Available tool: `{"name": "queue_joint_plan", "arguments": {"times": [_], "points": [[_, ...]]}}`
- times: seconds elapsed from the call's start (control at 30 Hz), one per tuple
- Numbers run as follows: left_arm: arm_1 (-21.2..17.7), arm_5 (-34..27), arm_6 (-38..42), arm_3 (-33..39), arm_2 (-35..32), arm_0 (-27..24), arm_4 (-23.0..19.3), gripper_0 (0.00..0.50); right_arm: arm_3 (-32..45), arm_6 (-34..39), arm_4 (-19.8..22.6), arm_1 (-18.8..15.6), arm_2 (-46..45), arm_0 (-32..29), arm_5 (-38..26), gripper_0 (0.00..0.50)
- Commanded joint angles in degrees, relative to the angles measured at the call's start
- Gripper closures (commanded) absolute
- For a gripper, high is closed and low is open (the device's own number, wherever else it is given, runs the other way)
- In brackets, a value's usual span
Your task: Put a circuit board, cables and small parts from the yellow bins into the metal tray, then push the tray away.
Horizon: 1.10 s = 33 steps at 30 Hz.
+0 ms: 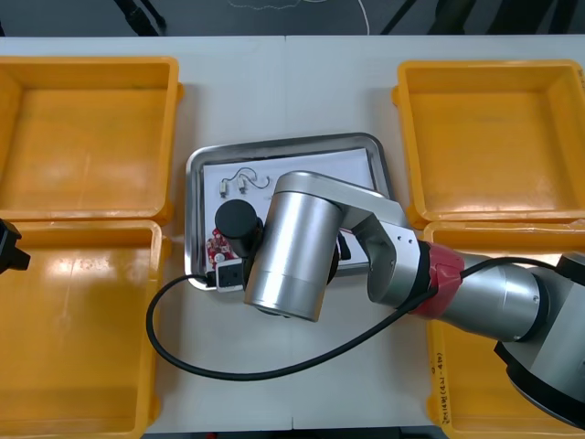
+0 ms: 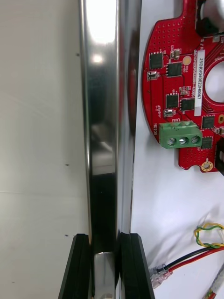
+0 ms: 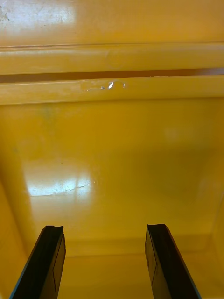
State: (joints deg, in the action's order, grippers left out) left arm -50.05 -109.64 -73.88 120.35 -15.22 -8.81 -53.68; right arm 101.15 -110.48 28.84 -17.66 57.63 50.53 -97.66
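Right gripper [image 2: 106, 239], right wrist view: fingers [image 2: 136, 264] clamped on the tray [image 2: 105, 117] rim, which stands between them. Board [image 2: 179, 93], red with a green terminal block, lies flat on the tray's white inside, just beside that rim. Red and black cable [image 2: 193, 258] and twisted yellow and green wire [image 2: 209, 236] lie near the fingers, apart from the board.

Left gripper [image 3: 103, 229], left wrist view: fingers apart, nothing between them, over a bin [image 3: 112, 140] floor.

Front view: right arm reaches across the tray's near edge, covering the gripper. Tray sits between four bins [image 1: 87, 137]. Small parts [image 1: 239, 181] lie in the tray's far left part. Left arm sits at the table's left edge.
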Motion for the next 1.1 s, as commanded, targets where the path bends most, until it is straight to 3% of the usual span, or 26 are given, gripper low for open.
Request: {"name": "queue_joint_plan", "arguments": {"times": [0.03, 0.47, 1.1], "points": [[-2.6, -0.4, -5.2, 1.7, -1.7, 0.9, 0.5, 0.000, -2.4, -0.7, 0.2, 2.1, -2.9, 4.0, -0.5, 0.500], [-2.6, -0.4, -5.2, 1.7, -1.7, 0.9, 0.5, 0.000, -10.1, -1.6, 0.0, 4.0, -3.9, 9.1, 0.1, 0.500], [-2.6, -0.4, -5.2, 1.7, -1.7, 0.9, 0.5, 0.000, -18.1, -4.8, 0.3, 4.7, -4.8, 14.4, 6.6, 0.500]]}}
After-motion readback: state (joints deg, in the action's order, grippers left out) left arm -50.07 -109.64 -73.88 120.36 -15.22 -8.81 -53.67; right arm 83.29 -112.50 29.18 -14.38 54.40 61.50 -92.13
